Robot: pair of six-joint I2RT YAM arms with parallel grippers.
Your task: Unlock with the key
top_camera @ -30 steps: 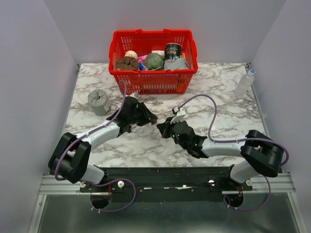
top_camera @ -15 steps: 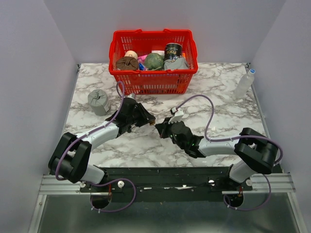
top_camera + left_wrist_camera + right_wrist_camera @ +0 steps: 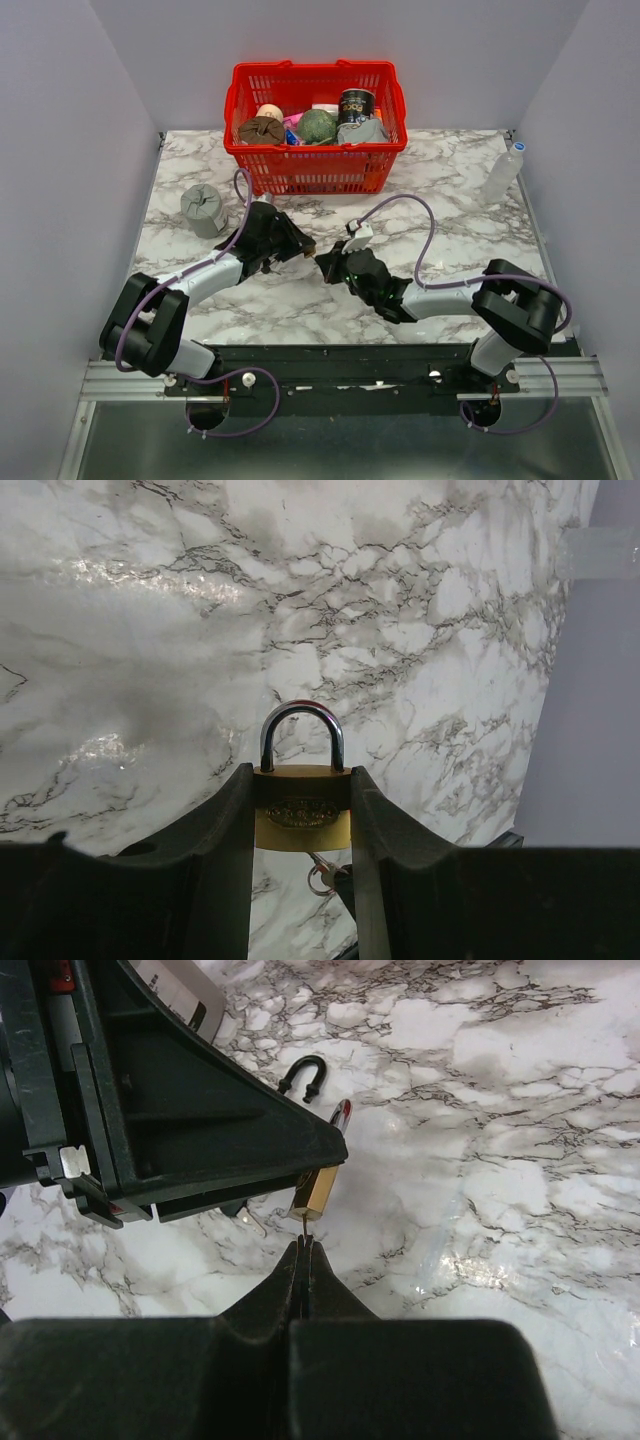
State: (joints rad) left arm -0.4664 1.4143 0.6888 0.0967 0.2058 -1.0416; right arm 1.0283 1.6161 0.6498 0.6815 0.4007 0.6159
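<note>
My left gripper [image 3: 302, 780] is shut on a small brass padlock [image 3: 302, 815] and holds it by its sides above the marble, steel shackle [image 3: 302, 718] pointing away. My right gripper [image 3: 305, 1250] is shut on the key [image 3: 304, 1228]; only its thin blade shows between the fingertips, its tip at the padlock's [image 3: 320, 1188] bottom face. In the left wrist view the key [image 3: 322, 870] with a small ring sits just under the lock body. From above, the two grippers [image 3: 305, 248] [image 3: 323, 268] meet tip to tip at mid table.
A red basket [image 3: 315, 172] full of items stands at the back. A grey object [image 3: 205, 210] lies at the left and a clear bottle [image 3: 503, 172] at the right edge. A black U-shaped piece lies on the marble behind the left gripper.
My right arm has slid left and forward, bringing the key up to the padlock in the left gripper. The left arm has barely shifted.
</note>
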